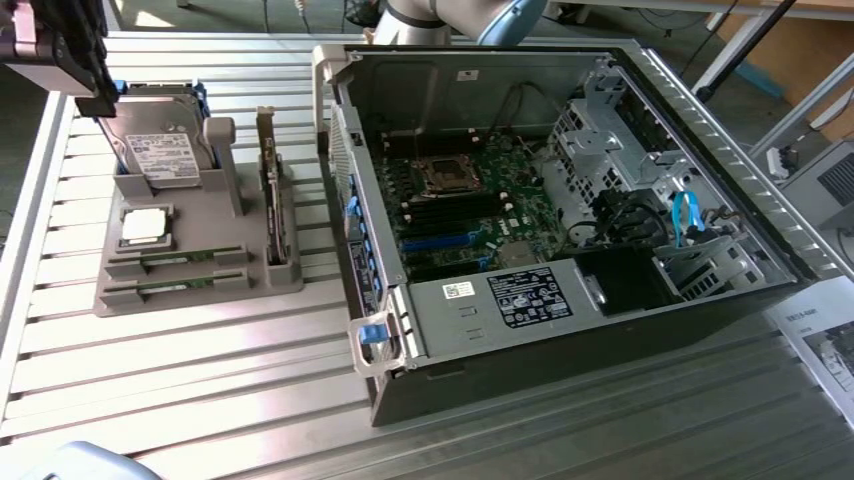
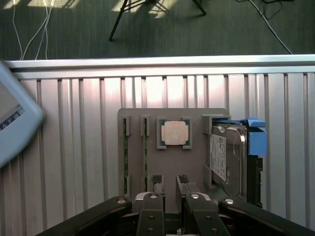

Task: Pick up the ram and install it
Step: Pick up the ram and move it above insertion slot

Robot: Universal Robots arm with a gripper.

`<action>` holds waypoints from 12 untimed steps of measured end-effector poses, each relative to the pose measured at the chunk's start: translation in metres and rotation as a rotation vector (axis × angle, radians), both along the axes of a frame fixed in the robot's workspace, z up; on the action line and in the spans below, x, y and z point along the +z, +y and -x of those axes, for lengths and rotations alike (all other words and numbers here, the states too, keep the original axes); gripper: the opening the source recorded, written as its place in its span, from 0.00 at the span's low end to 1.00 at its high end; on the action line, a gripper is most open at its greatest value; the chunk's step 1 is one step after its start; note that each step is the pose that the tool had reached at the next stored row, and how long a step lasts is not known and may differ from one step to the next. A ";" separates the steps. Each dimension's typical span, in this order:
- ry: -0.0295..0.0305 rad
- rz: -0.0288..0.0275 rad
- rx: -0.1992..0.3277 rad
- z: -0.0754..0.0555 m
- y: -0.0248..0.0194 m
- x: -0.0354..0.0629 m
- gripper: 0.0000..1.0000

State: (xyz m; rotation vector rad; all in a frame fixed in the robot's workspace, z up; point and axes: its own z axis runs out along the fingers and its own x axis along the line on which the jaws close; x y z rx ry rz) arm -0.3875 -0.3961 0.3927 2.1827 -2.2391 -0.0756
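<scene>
Wrist view has me looking down on the grey holder (image 2: 167,167) on the counter (image 2: 74,147). The ram (image 2: 125,157) stands on edge in its slot there, with a second stick just beside it, well apart from the open PC case (image 1: 441,85). I reckon it's light and stiff but fragile, a thin board with chips on the faces, so I'd pinch the flat faces near the middle of the top edge. Jaws are spread with nothing between them, hovering over the holder's near edge, not touching the ram

Two ram sticks (image 2: 125,158), one hard drive (image 2: 227,156)
</scene>
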 end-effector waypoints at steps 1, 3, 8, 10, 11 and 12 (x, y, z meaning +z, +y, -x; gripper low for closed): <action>0.0000 0.0000 0.000 0.000 0.0000 0.0000 0.24; 0.0000 0.0000 0.000 0.000 0.0000 -0.0003 0.24; 0.0000 0.0000 0.000 0.000 0.0000 -0.0032 0.24; 0.0001 0.0000 0.000 0.000 0.0000 -0.0057 0.24; 0.0000 0.0000 0.000 0.000 0.0000 -0.0071 0.24; 0.0001 0.0000 0.000 0.000 0.0000 -0.0083 0.24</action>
